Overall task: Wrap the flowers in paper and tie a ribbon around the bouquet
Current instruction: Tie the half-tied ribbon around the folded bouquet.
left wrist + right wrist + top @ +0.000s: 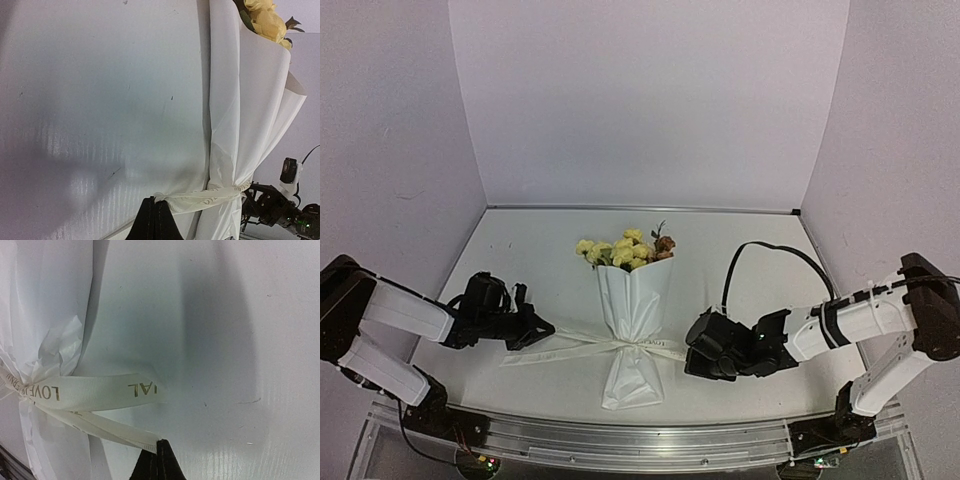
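The bouquet lies mid-table, with the white paper [634,300] as a cone pinched near its lower part. The yellow and orange-brown flowers [625,248] poke out of its far end. The cream ribbon [582,345] is tied round the pinch, with strands running out left and right. My left gripper [544,329] is shut on the left strand. In the left wrist view the left gripper [155,200] pinches the ribbon [210,198] beside the paper [250,100]. My right gripper [691,350] is shut on the right strand. Its tips [160,442] hold the ribbon [115,431] end, and a lettered loose end [100,390] lies above.
White walls close the table [520,250] on three sides. A metal rail [640,440] runs along the near edge by the arm bases. A black cable [760,255] arcs over the table behind the right arm.
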